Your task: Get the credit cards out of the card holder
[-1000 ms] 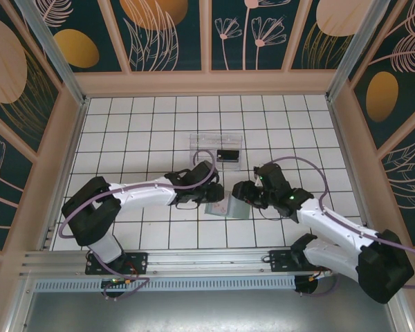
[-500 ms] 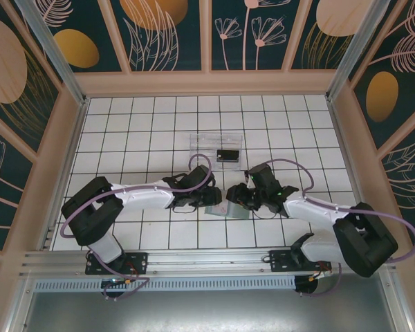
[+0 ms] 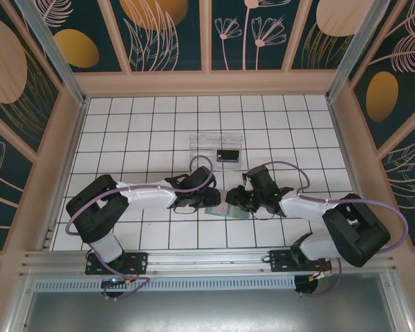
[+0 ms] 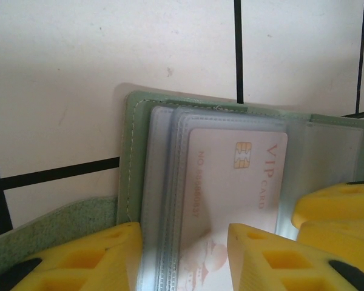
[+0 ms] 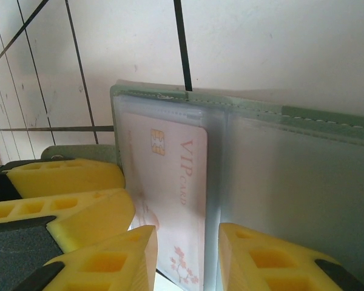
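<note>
**Holder** lies open on the tiled table, just ahead of the arm bases, with a gripper at each side.

**Left gripper**: yellow ribbed plastic fingers spread apart, straddling the clear sleeves, with nothing clamped.

**Right gripper**: fingers likewise spread, set over the lower edge of the pale card, close beside the left gripper's fingers.

**Materials:** the holder's cover is soft grey-green with a stitched rim. The sleeves are thin, glossy, translucent film, stacked like pages. The pale card is a stiff flat rectangle with rounded corners, a gold chip and "VIP CARD" lettering. It appears to sit inside a sleeve.

**Farther back**, well apart from the holder, a clear hard-walled tray holds a black card.

**Judged progress:** about half. One card appears to be already out, and the pale one remains to be drawn from its sleeve.
</note>
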